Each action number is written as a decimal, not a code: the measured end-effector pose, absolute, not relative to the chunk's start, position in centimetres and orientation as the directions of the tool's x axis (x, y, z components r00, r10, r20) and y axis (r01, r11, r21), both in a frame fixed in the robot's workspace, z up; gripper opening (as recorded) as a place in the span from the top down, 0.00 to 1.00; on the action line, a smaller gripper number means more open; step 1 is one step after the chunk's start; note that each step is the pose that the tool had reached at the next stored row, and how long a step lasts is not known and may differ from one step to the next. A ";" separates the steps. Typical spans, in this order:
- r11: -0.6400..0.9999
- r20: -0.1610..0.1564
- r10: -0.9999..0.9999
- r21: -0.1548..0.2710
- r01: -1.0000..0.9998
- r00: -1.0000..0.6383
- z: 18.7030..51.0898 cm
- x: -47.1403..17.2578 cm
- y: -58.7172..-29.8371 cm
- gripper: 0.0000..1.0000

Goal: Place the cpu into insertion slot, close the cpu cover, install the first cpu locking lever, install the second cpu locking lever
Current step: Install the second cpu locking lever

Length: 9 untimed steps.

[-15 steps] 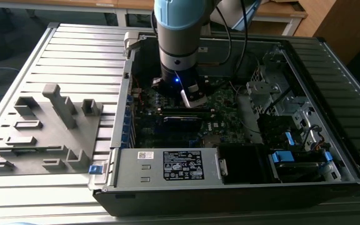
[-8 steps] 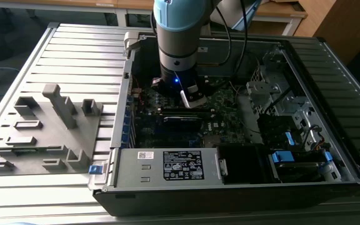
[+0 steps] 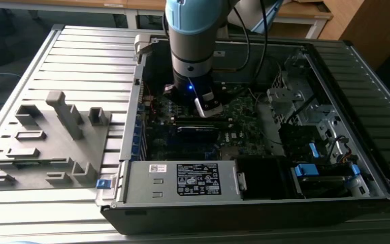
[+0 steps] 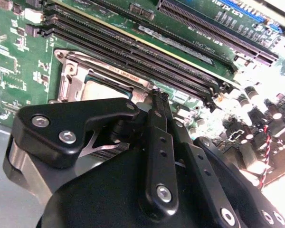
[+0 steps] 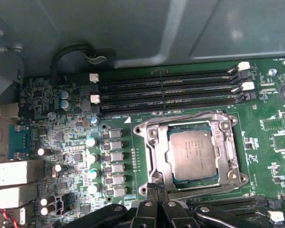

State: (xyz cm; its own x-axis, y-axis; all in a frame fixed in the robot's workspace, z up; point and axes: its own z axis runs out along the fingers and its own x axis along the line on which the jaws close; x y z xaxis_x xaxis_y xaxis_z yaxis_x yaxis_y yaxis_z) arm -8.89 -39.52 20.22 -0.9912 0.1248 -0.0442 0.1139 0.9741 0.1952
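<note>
While the gripper hangs at the socket's edge, fingers pressed together on nothing visible, the cpu lies seated in the insertion slot on the green motherboard, its dull grey square top exposed. Around it, the cpu cover, a thin bright metal frame, appears lowered. Judged from this, lever work calls for steady pressure along the frame's edge, clear of the memory slots.
</note>
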 end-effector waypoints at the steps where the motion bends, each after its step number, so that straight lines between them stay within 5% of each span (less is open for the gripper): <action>1: 0.974 -0.044 0.125 0.195 0.114 -0.991 20.2 -9.0 -39.5 0.89; 9: 0.974 -0.044 0.125 0.196 0.115 -0.991 20.1 -9.1 -39.6 0.89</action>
